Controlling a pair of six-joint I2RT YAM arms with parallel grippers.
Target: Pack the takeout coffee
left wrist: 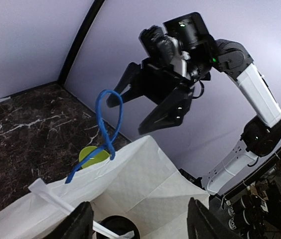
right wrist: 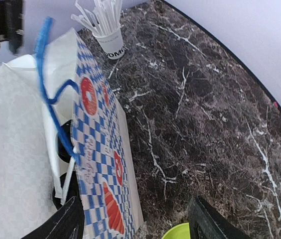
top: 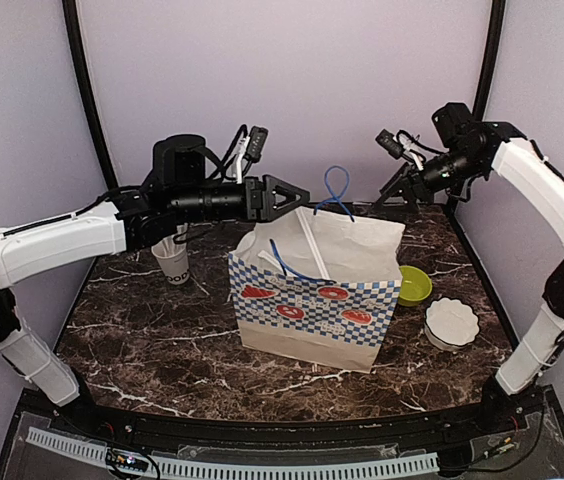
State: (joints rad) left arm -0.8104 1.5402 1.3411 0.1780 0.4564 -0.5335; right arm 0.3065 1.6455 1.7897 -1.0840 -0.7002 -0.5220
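Inside bag (left wrist: pixel 150 186), black lid (left wrist: pixel 116 225) half hidden

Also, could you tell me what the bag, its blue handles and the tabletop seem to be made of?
Bag: matte paper, by its creases and folds.
Blue handles: probably cord, thin and looping.
Tabletop: dark marble look, white veins; could be laminate.
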